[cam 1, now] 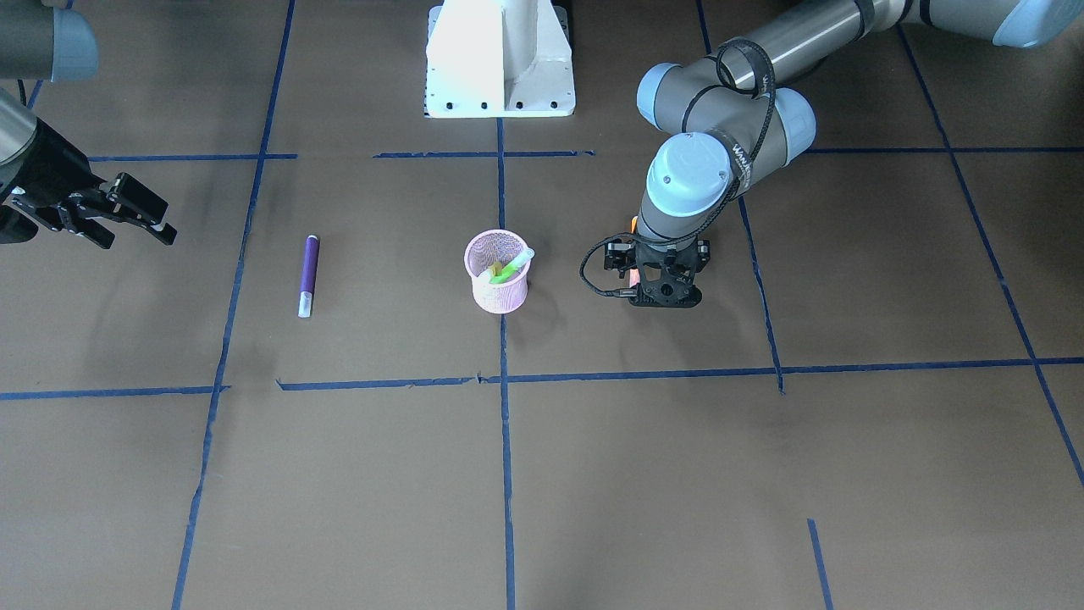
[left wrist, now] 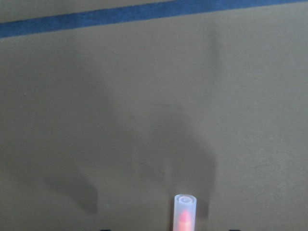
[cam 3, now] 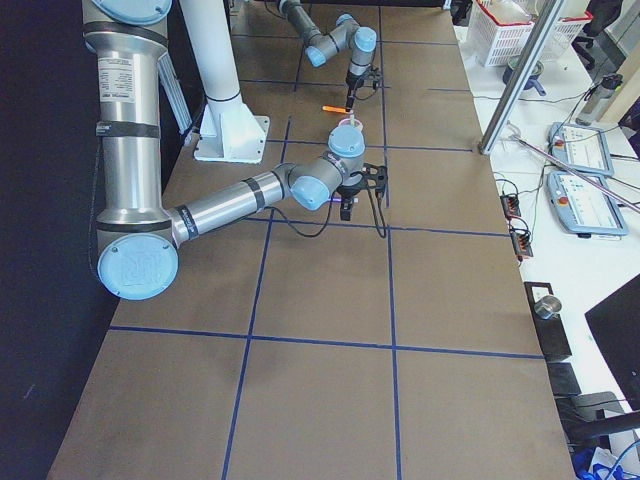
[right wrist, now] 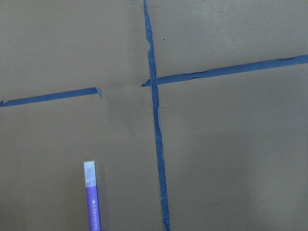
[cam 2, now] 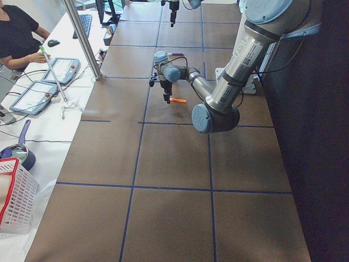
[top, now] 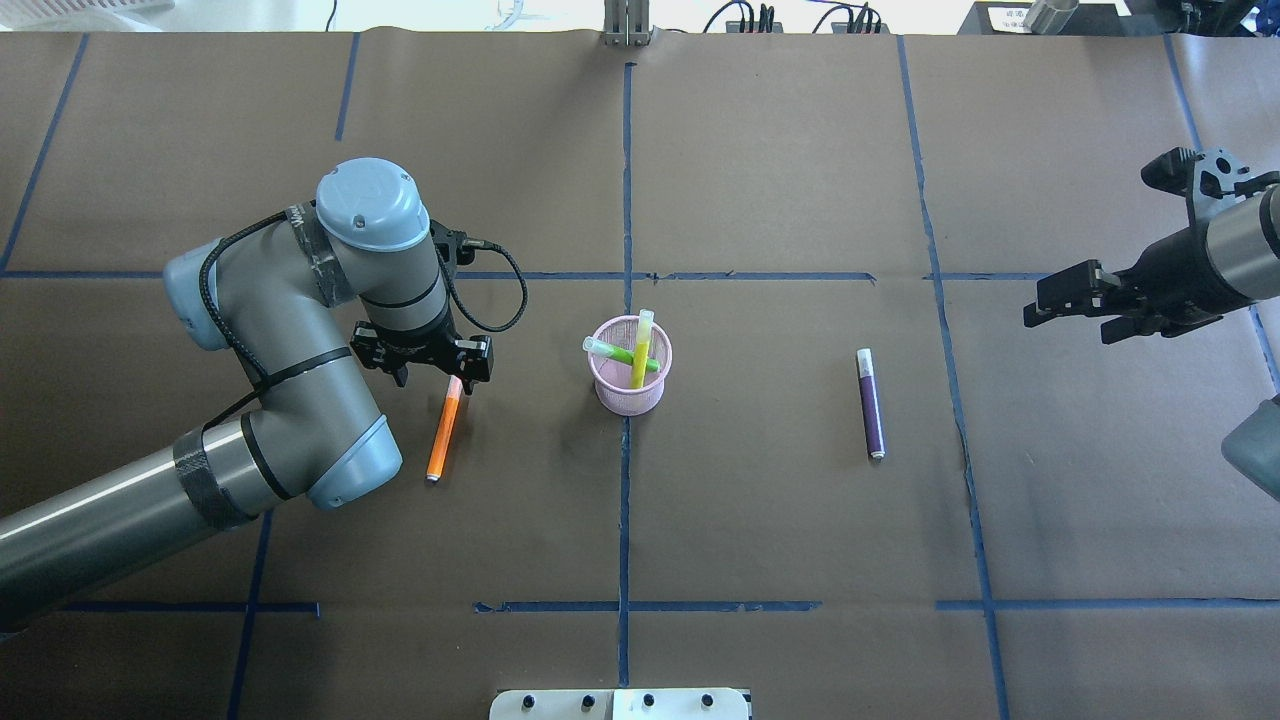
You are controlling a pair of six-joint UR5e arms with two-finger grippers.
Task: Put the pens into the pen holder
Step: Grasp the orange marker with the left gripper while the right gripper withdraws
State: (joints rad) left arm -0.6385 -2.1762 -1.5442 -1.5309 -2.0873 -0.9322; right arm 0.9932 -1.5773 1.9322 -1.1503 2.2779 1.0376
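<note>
An orange pen (top: 441, 435) lies on the table left of the pink mesh pen holder (top: 628, 388). My left gripper (top: 455, 378) is low over the pen's pale cap end (left wrist: 185, 211). Its jaws are open, one on each side of the cap. The holder (cam 1: 498, 284) stands upright and holds a green pen (top: 622, 352) and a yellow one (top: 640, 355). A purple pen (top: 870, 403) lies right of the holder and also shows in the right wrist view (right wrist: 92, 199). My right gripper (top: 1065, 308) is open and empty, well right of the purple pen.
Brown paper with blue tape lines (top: 626, 200) covers the table. The robot's white base (cam 1: 500, 59) stands at the table's near edge. Operators' desks with tablets (cam 2: 49, 82) and a white basket (cam 2: 13, 202) run along the far side.
</note>
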